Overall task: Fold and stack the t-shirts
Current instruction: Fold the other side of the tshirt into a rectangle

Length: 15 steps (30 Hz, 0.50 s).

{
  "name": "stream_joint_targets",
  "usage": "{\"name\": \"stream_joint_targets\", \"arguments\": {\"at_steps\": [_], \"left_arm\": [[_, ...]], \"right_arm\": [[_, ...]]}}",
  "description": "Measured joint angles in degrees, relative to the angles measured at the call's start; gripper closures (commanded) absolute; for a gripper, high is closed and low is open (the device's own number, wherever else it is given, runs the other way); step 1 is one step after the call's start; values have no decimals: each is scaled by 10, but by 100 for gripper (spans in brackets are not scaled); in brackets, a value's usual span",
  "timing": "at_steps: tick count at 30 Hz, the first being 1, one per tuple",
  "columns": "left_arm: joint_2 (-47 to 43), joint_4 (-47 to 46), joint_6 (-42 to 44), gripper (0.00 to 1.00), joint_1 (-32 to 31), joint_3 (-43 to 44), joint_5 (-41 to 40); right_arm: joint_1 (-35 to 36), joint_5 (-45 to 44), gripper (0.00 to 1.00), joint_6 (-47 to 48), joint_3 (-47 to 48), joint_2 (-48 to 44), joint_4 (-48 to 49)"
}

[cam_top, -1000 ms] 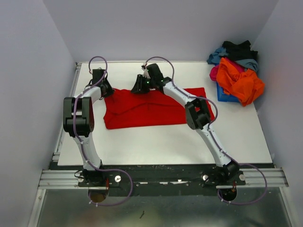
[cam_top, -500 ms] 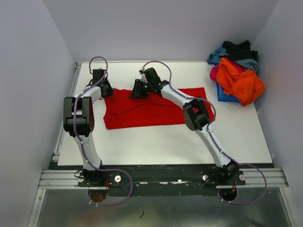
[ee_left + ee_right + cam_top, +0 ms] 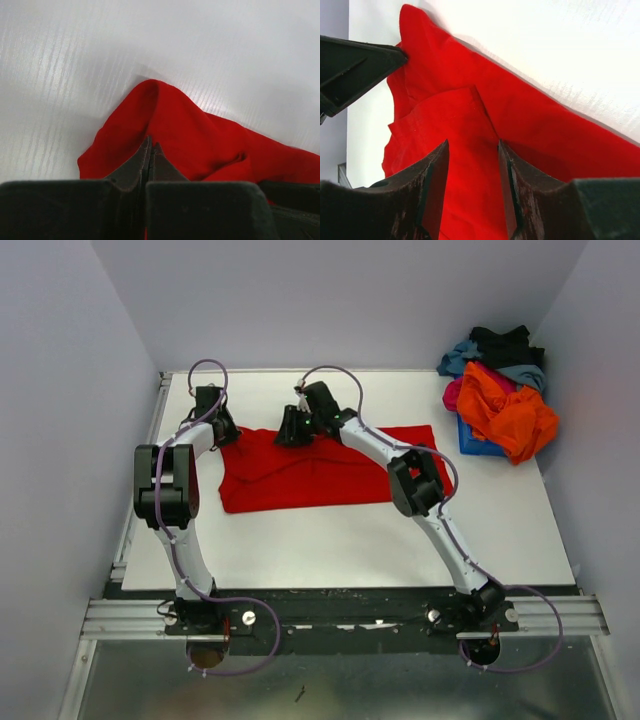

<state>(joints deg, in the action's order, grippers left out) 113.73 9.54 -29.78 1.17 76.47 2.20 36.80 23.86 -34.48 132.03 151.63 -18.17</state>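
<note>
**1 red shirt flat, 2 claws at its far edge**

1 red t-shirt lay on the white table, its long axis running left to right. The left gripper, fingers pressed together, pinched the shirt's far left corner. The right gripper stood spread over the far hem. A heap in 4 colours, orange, magenta, grey-blue and black, hid most of 1 blue bin; its shirts could not be counted.

No legible text or labels anywhere.
</note>
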Motion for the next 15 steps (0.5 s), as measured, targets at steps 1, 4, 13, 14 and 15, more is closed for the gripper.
{"name": "stream_joint_targets", "arguments": {"at_steps": [1, 4, 13, 14, 15], "left_arm": [[0, 0, 0, 100, 0, 0, 0], [0, 0, 0, 100, 0, 0, -1], [0, 0, 2, 100, 0, 0, -3], [0, 0, 2, 100, 0, 0, -3], [0, 0, 2, 100, 0, 0, -3]], "right_arm": [[0, -3, 48, 0, 1, 0, -1], [-1, -9, 48, 0, 2, 0, -6], [-5, -16, 52, 1, 2, 0, -16], [-5, -16, 53, 1, 2, 0, -17], [-5, -16, 54, 2, 1, 0, -17]]}}
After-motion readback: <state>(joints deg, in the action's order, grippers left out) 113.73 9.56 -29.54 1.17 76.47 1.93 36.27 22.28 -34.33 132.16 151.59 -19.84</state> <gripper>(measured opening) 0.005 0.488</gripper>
